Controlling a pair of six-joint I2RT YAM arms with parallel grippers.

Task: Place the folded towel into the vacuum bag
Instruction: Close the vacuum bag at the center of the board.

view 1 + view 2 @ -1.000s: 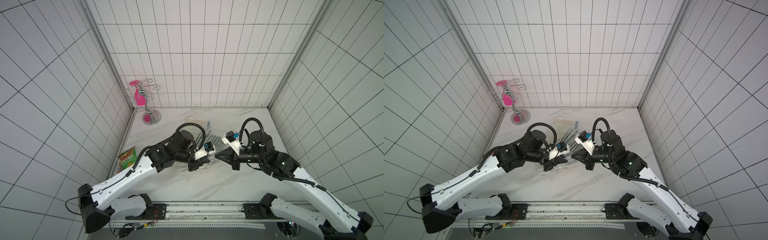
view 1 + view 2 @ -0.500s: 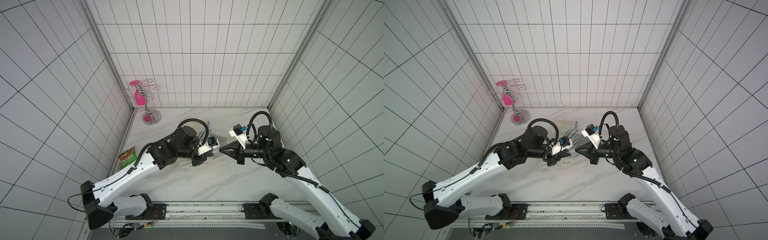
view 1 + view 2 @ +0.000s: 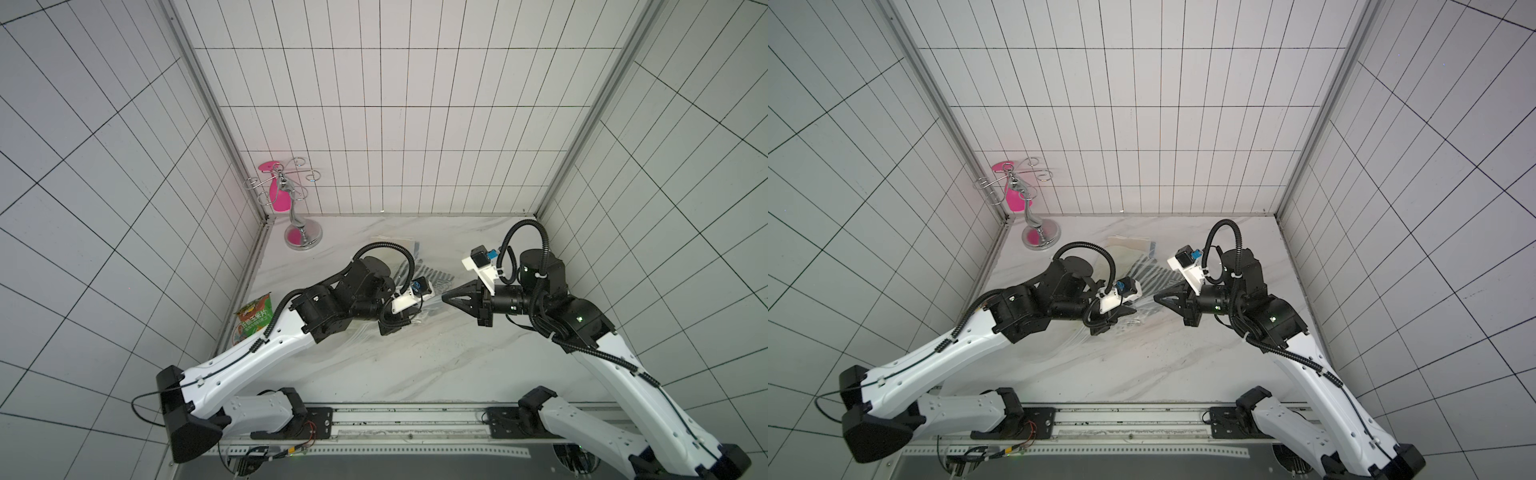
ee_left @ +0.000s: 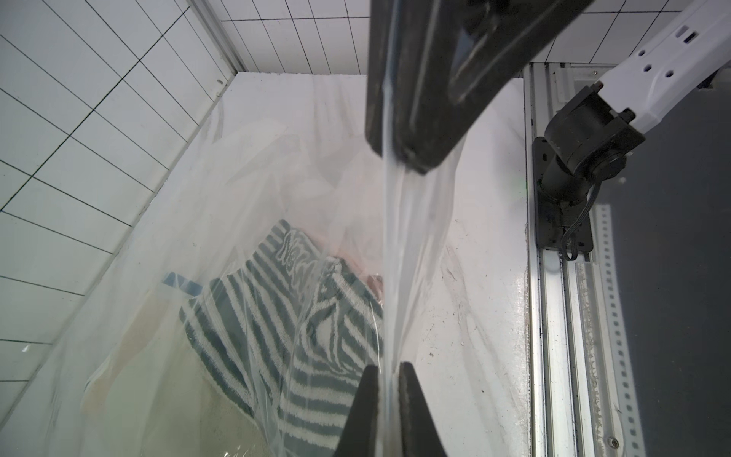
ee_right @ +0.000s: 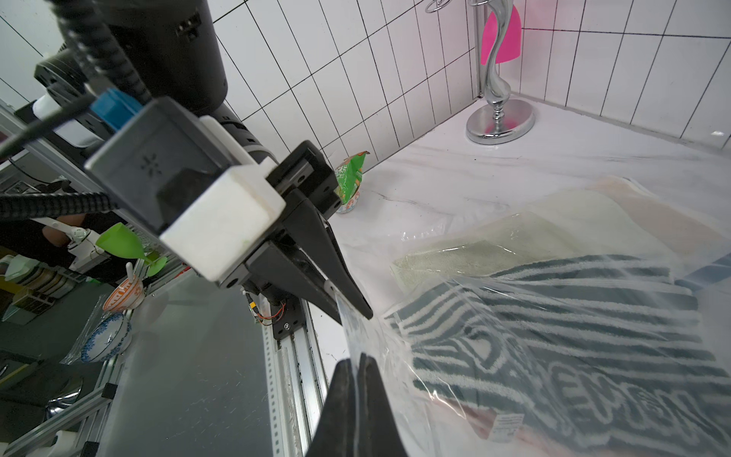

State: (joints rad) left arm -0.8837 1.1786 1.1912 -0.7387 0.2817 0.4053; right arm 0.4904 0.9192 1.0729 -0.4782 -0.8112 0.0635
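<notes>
Marble top (image 3: 415, 365), 1 vacuum bag (image 4: 399, 245) over 1 striped towel (image 4: 257, 328), L claw (image 4: 388, 370), R claw (image 5: 357, 362) gripping bag

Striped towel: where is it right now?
Mid-table in a top view, the striped towel lies just beyond the left gripper and right gripper, under the vacuum bag film.

Three walls (image 3: 374, 124) of white oblong tiles with dark joints close the space at the back and at both sides. The table (image 3: 415, 365) has a white marbled top, and the light on it is even. A chrome stand (image 3: 303, 237) with something pink on it stands in the back left corner. A metal rail (image 3: 415, 419) runs along the front edge.
</notes>
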